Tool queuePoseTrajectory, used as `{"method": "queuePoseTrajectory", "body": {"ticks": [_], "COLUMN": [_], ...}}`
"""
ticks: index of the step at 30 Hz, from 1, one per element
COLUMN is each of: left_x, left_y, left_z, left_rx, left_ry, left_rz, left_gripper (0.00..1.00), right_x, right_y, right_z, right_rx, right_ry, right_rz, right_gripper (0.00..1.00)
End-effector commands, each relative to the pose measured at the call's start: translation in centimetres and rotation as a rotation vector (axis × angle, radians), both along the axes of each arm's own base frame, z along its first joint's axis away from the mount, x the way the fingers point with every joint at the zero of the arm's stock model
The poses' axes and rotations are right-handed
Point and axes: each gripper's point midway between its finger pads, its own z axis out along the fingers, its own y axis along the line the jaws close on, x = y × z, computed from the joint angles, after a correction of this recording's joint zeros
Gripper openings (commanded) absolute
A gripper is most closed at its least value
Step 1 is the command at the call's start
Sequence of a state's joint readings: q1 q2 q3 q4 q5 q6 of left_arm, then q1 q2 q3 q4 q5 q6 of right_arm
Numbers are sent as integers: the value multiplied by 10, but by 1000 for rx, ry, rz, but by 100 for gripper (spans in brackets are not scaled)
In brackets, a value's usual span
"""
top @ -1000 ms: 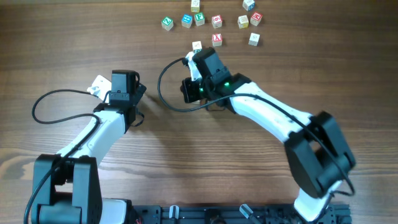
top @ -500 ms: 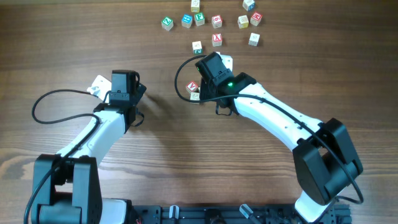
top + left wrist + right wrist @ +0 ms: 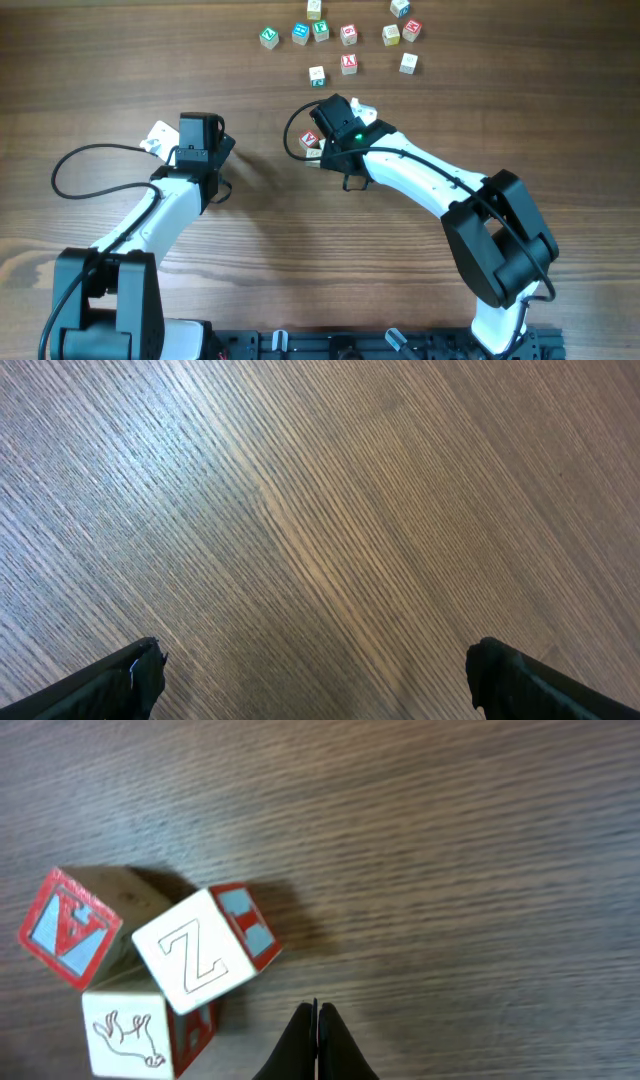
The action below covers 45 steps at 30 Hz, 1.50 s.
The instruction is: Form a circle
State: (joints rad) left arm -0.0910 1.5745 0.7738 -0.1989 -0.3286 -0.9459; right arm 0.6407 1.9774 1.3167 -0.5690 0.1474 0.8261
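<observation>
Three small wooden letter cubes sit tight together on the table. In the right wrist view they are a red-faced cube (image 3: 68,925), a pale cube with a Z (image 3: 195,952) tilted against it, and a pale cube with an animal drawing (image 3: 125,1032). My right gripper (image 3: 317,1020) is shut and empty, its tip just right of the Z cube without touching it. From overhead the cluster (image 3: 311,143) peeks out at the left of the right wrist (image 3: 340,122). No ring of cubes shows. My left gripper (image 3: 318,670) is open over bare wood, away from the cubes.
Several loose cubes with green, blue and red faces lie scattered along the table's far edge (image 3: 345,36). A single pale cube (image 3: 317,75) lies just above the right wrist. The left arm (image 3: 195,150) rests at the left with its cable looped beside it.
The right wrist has drawn back to the right off the cluster, uncovering the cubes. Its jaws stay shut. The left arm has not moved.
</observation>
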Motion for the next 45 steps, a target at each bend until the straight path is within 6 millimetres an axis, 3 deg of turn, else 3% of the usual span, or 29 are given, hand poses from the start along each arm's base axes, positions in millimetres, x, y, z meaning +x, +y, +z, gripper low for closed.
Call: {"method": "queuePoseTrajectory", "body": {"ticks": [1,8,25,45], "left_x": [-1,-1,-1,-1], "left_y": [5,5,5,5], "left_z": [-2,-2,-2,-2], "left_rx": [11,11,11,11], "left_ry": [3,3,3,3], "left_rz": [24,24,24,24], "left_gripper": [100,100,100,100], "right_x": [-5,-3,-3,0], "right_y": [7,18,18,35], "right_z": [-2,0,-20,-16], "right_rx": [36,76,59,125], "right_ry": [28,21,46,30], "right_rz": [7,73,71,148], "right_gripper": [5,4,4,5]}}
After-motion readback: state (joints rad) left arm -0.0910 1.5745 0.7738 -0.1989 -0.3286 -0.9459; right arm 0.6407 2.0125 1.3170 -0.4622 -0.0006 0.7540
